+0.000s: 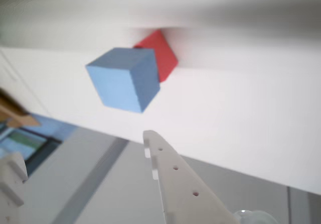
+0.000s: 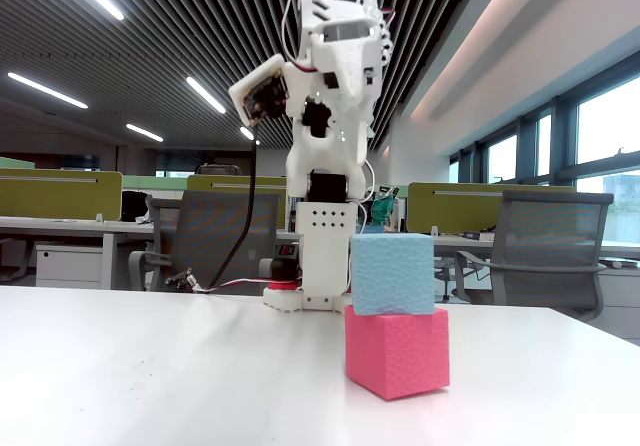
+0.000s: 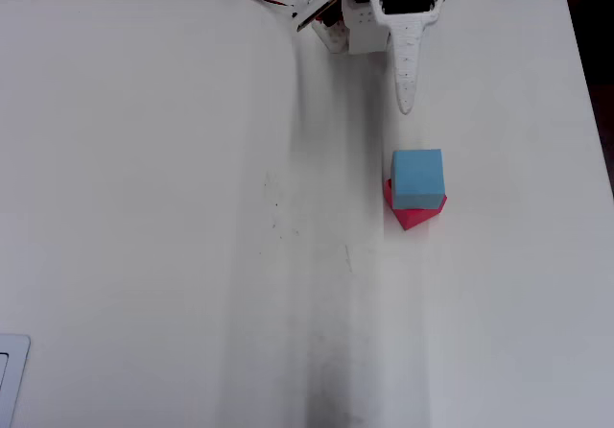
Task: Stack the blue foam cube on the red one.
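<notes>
The blue foam cube (image 2: 392, 273) rests on top of the red one (image 2: 397, 350), turned a little against it, so a red corner (image 3: 413, 219) sticks out under the blue cube (image 3: 418, 178) in the overhead view. The wrist view shows the blue cube (image 1: 125, 79) in front of the red one (image 1: 161, 54), both well ahead of my gripper (image 1: 83, 146). My gripper (image 3: 408, 102) is pulled back towards the arm's base, clear of the stack. It is open and holds nothing.
The arm (image 2: 325, 166) stands folded upright at the back of the white table (image 3: 173, 207), with cables beside its base (image 2: 300, 291). Office desks and chairs (image 2: 555, 236) lie beyond the table. A small flat object (image 3: 10, 375) sits at the table's lower left edge.
</notes>
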You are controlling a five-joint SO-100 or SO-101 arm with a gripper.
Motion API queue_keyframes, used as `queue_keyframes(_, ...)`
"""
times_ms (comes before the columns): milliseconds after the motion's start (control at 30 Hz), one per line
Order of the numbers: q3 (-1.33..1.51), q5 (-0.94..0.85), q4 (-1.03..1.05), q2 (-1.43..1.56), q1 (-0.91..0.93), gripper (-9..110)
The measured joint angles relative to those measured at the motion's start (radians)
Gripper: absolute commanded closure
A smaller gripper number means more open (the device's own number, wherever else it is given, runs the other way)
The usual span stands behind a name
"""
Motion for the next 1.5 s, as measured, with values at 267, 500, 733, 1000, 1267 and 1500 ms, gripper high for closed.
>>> queue_keyframes(267,0.227,-0.005,-0.063,0.252,0.008,77)
queue_keyframes(500,0.359,-0.005,-0.138,0.394,0.008,78)
queue_keyframes(733,0.477,-0.015,-0.190,0.494,0.006,78)
queue_keyframes(1000,0.552,-0.028,-0.218,0.615,0.002,78)
queue_keyframes(1267,0.588,-0.029,-0.241,0.623,0.000,79)
queue_keyframes(1500,0.595,-0.029,-0.250,0.623,0.002,79)
